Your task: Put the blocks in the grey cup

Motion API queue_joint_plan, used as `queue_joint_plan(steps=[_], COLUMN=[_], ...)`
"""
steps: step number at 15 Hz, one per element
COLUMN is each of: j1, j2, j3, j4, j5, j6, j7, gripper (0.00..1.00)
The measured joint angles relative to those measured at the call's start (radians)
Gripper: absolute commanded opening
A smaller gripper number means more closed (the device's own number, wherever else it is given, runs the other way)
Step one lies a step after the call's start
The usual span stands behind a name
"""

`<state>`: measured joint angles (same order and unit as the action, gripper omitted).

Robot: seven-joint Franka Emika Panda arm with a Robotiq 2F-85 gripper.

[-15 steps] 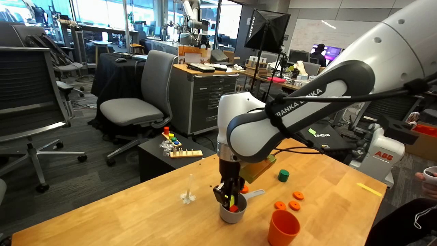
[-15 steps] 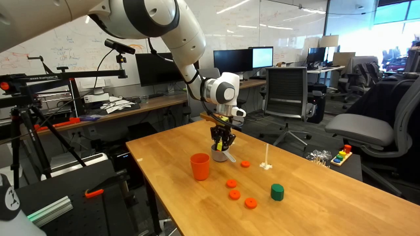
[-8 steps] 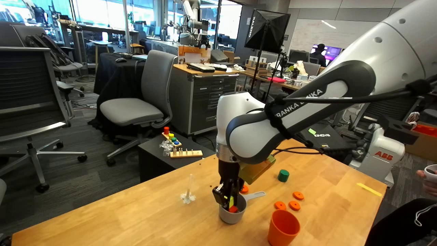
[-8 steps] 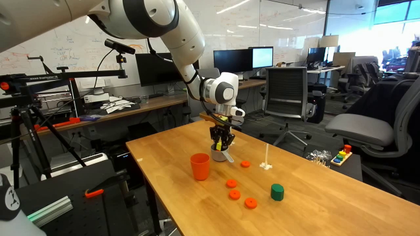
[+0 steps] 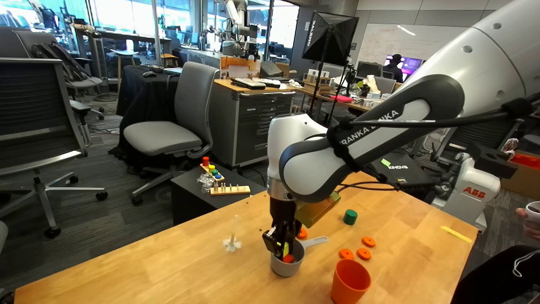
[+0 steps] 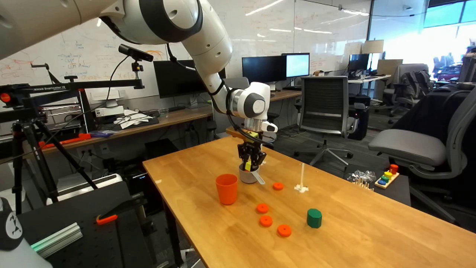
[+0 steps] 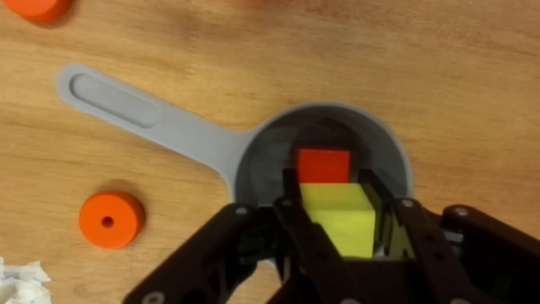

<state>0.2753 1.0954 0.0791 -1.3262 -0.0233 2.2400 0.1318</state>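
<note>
The grey cup [image 7: 406, 169] stands on the wooden table, its long handle [image 7: 181, 131] reaching out to the side. My gripper [image 7: 329, 175] points down into it, shut on a yellow block [image 7: 341, 215]. Just beyond the yellow block, inside the cup, a red block [image 7: 324, 166] shows. Whether the two blocks touch, I cannot tell. In both exterior views the gripper [image 5: 285, 250] hides much of the cup's mouth. A green block [image 6: 314, 218] sits on the table, apart from the cup.
A taller orange cup [image 6: 227, 190] stands near the grey cup. Several orange discs [image 6: 266, 220] lie about the table, with one disc [image 7: 110, 219] by the handle. A thin upright stick [image 6: 302, 178] rises from a white base. A person's hand holds a white cup [image 5: 533, 213] at the side.
Between a second and half a second ago, the gripper and grey cup shifted slightly together, and the handle turned a little. Since then the arm looks still. The person's white cup moved slightly.
</note>
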Motion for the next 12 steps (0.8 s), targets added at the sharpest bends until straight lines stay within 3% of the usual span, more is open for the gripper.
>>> queue_joint_plan(steps=[1, 4, 5, 6, 7, 8, 9, 11, 12], j1=[0.0, 0.0, 0.0, 0.0, 0.0, 0.0, 0.0, 0.0, 0.0], j2=[0.0, -0.001, -0.003, -0.004, -0.005, -0.007, -0.008, -0.012, -0.014], j3=[0.0, 0.0, 0.0, 0.0, 0.0, 0.0, 0.0, 0.0, 0.0], j4=[0.0, 0.0, -0.001, -0.002, -0.002, -0.003, -0.003, -0.004, -0.004], j5=[0.0, 0.0, 0.0, 0.0, 0.0, 0.0, 0.0, 0.0, 0.0], j6=[0.0, 0.001, 0.001, 0.001, 0.001, 0.001, 0.002, 0.002, 0.002], j7=[0.0, 0.0, 0.0, 0.0, 0.0, 0.0, 0.0, 0.0, 0.0], gripper=[0.66, 0.87, 0.73, 0.66, 0.67, 0.48, 0.49, 0.33, 0.43])
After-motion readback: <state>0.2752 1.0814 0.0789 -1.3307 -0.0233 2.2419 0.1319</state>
